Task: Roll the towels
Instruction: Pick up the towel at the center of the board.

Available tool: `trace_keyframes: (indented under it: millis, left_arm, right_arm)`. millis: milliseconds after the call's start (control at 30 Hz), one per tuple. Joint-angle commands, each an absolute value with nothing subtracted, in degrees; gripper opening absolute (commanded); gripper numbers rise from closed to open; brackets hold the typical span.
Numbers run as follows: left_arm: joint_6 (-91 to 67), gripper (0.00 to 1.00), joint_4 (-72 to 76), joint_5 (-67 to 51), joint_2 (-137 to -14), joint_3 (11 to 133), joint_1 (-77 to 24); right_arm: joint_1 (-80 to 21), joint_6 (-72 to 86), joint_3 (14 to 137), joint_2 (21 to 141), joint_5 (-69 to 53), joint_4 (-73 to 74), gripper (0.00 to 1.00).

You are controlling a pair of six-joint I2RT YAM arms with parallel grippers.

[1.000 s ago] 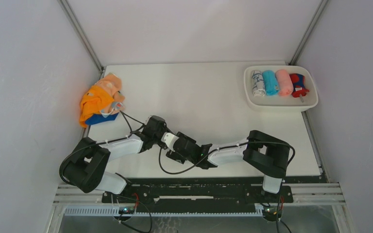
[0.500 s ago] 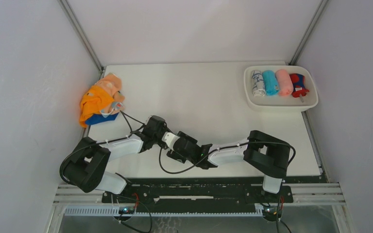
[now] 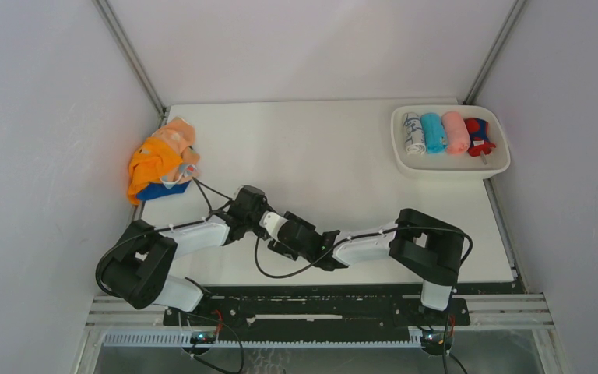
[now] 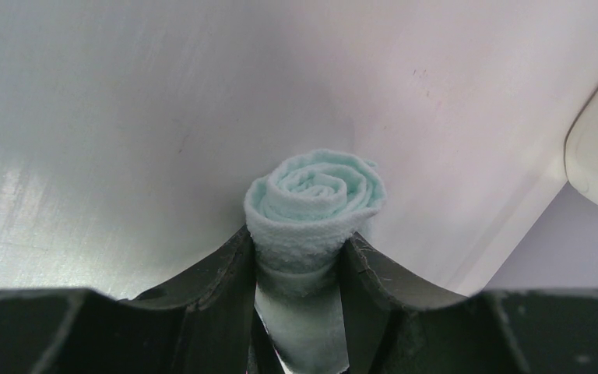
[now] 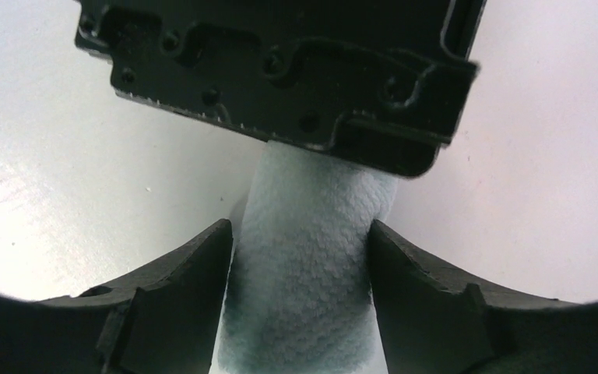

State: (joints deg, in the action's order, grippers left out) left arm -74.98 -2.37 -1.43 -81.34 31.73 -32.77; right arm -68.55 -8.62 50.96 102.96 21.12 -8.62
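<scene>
Left gripper [image 4: 300, 238] is clamped on the mint roll [image 4: 315, 195]. The roll sits between its fingers and pokes out past the tips, spiral end facing forward, so the squeeze is what keeps the wraps from springing open. Right gripper [image 5: 300, 230] comes in nose to nose with the left one and its fingers flank the same roll further along the body. They sit at or almost at its sides, and I can't tell if they're bearing on it yet. My read is a handover, left to right: the roll is held down at the table [image 3: 319, 156] top between the two grippers so the right one can take it crosswise without flattening it. The tray [image 3: 450, 166] is well ahead and to the right of the right gripper, out of easy reach for the left arm, which would explain the swap. The tray rolls [image 3: 434, 132], four of them, lie side by side with space on the near side. The pile [image 3: 162, 160] of loose towels, orange, peach and blue, is off to the left of the left gripper, not yet rolled. Risk: if the left lets go before the right has a firm pinch, the outer flap unwinds. Roughly half done by count.
</scene>
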Motion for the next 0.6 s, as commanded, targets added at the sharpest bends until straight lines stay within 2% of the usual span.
trace_keyframes:
  millis: [0,167,333,467,500,567]
  left_arm:
    - [-73.61,0.45,-6.24,-1.62,-82.42,31.66,-33.35]
    - [-73.56,0.45,-5.89,-1.91,-82.59,31.77,-33.39]
    - [-73.2,0.47,-5.54,-1.64,-82.04,32.06,-33.31]
    - [-71.5,0.55,-7.0,-0.06,-79.6,33.58,-32.64]
    - [-70.81,0.57,-7.7,0.37,-78.88,34.18,-32.16]
    - [-69.36,0.61,-9.07,0.86,-77.26,35.35,-30.48]
  right_arm:
    - [-67.8,-8.36,51.5,106.82,18.42,-7.55,0.6]
    - [-66.87,-7.51,51.55,108.68,17.53,-5.39,0.49]
    - [-66.86,-6.45,50.77,108.06,17.66,-3.52,0.27]
    - [-67.07,-5.34,49.03,104.59,18.17,-3.76,0.03]
    - [-67.06,-5.14,48.68,103.68,18.64,-3.57,0.0]
    - [-66.93,-4.67,48.02,101.62,19.64,-3.07,0.0]
